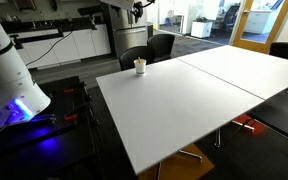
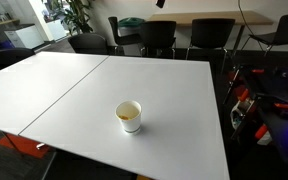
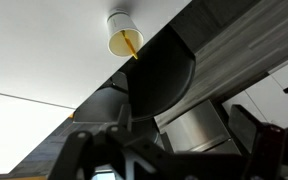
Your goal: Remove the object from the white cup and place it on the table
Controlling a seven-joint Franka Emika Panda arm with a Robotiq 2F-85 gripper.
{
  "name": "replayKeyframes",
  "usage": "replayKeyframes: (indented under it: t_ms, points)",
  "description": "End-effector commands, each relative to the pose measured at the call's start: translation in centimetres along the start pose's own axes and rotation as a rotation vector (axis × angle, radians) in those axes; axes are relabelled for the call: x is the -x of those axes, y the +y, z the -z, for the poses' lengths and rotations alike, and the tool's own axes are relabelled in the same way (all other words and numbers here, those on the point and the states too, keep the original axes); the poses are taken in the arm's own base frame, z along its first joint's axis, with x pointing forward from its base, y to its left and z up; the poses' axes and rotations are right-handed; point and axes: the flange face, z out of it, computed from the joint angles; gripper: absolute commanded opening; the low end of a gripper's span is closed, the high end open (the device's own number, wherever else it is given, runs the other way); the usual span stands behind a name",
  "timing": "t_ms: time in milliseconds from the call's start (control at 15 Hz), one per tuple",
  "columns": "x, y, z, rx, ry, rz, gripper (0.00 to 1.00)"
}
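The white cup (image 1: 140, 67) stands on the white table (image 1: 194, 100) near its far corner. It shows in both exterior views (image 2: 129, 116) and at the top of the wrist view (image 3: 121, 33). The yellowish-tan stick (image 3: 133, 44) leans inside the cup, its tip over the rim. My gripper (image 1: 138, 10) hangs high above and behind the cup, well apart from it. In the wrist view its two dark fingers stand wide apart at the bottom edge (image 3: 174, 160), open and empty.
A seam (image 2: 69, 90) joins this top to a second white top. Black chairs (image 1: 149, 48) stand along the table's far edge, and one shows in the wrist view (image 3: 164, 75). A white machine with blue light (image 1: 14, 90) stands beside the table.
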Motion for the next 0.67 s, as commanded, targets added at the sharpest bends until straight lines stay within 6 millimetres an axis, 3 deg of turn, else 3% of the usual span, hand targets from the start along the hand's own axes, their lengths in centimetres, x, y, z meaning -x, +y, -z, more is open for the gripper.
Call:
replayKeyframes:
  t_ms: [0,600]
  points:
    - [-0.4,2.2,-2.4,-0.11,0.023,0.047,1.0]
    - [-1.9,8.4,-10.0,-0.05,-0.029,0.263,1.0]
